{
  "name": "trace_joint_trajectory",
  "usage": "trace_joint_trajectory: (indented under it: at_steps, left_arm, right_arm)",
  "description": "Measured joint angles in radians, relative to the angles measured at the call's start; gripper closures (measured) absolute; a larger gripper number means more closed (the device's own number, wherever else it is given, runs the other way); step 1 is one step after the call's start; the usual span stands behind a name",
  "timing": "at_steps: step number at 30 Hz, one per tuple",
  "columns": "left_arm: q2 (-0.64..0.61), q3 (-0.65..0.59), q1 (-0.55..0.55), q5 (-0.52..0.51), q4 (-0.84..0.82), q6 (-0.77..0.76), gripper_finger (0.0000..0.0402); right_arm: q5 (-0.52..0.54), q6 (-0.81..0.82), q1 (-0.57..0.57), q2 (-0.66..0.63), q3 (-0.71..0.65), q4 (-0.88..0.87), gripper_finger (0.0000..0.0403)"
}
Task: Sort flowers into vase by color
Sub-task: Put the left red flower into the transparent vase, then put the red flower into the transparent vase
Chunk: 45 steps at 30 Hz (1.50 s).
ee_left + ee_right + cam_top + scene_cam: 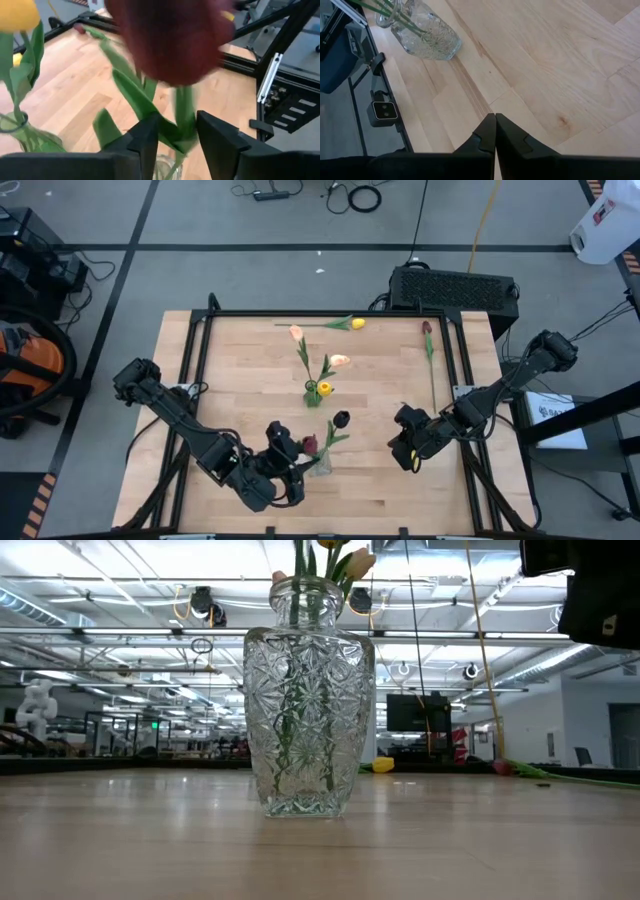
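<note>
Maroon tulip (172, 37) blurred, stem btwn left hand (175, 135) fingers.

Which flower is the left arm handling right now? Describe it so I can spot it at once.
Start at the table's near edge in the high view, where the left gripper sits by the front vase. Its fingers sit part open around the green stem of the dark red tulip. Its neighbour, the near-black tulip, is darker, and the middle vase holds yellow and peach heads.

Two dark, jointed robot arms

Matte black segments are seen on the left arm (175, 415) and right arm (500, 385); black angular fingers (485, 132) are shown.
</note>
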Motion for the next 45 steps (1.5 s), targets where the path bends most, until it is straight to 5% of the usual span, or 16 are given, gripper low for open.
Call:
trace_joint_trajectory:
  at_steps: [21,35,45]
  left_arm:
    - [-0.205,0.025,0.006,-0.005,-0.060,0.062,0.0255]
    - [-0.094,0.024,0.008,0.082,0.034,0.064,0.0255]
    - [-0.210,0.024,0.004,0.076,0.097,0.296,0.0255]
  right_arm:
    - [0.003,-0.008,0.000,0.000,0.000,-0.001,0.0403]
    - [0.026,-0.008,0.000,0.000,0.000,-0.001,0.0403]
    - [0.026,-0.008,0.000,0.000,0.000,-0.001,0.0403]
